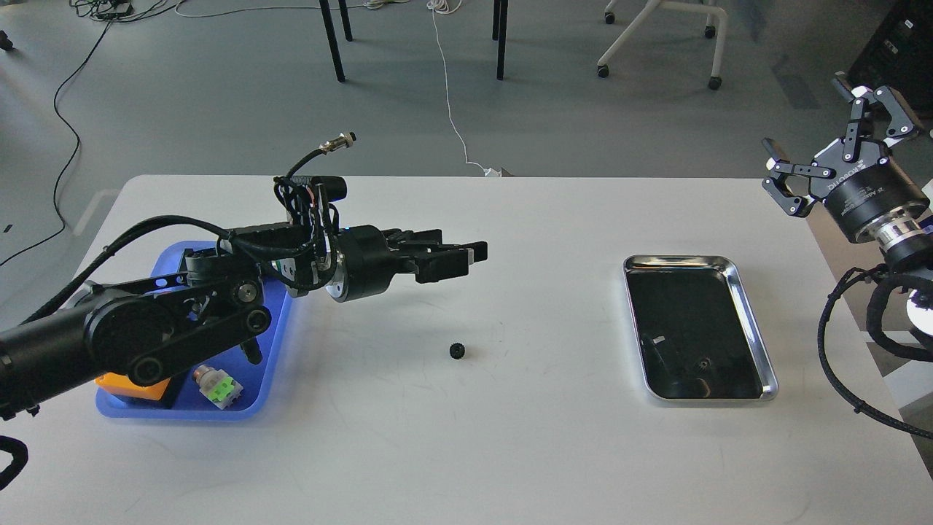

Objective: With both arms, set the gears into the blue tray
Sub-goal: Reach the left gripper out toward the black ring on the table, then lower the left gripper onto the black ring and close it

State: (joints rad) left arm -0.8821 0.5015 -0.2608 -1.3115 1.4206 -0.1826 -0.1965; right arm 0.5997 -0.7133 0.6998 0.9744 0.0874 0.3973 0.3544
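Gears are the aim, and only one shows plainly; everything else is set out around it. Largest is the table (510, 452), white and filling the lower frame, its middle left bare so both arms can reach in. At lower left sits the blue tray (273, 350), the goal, already holding an orange block (131, 386) and a small green-and-white part (217, 388); the left arm lies across it, hiding most of its floor. At centre right lies the silver tray (754, 324), its dark inside reflective; a small round thing near its lower end may be the second gear, though glare makes that uncertain. The left gripper (455, 259) points rightward in the middle of the frame, above the table and up-left of the loose gear (457, 351); its fingers look close together with nothing between them, likely poised to descend. The right gripper (831, 138), at the upper right edge, is raised well clear of the table with fingers spread wide and empty, probably parked until its turn at the silver tray.
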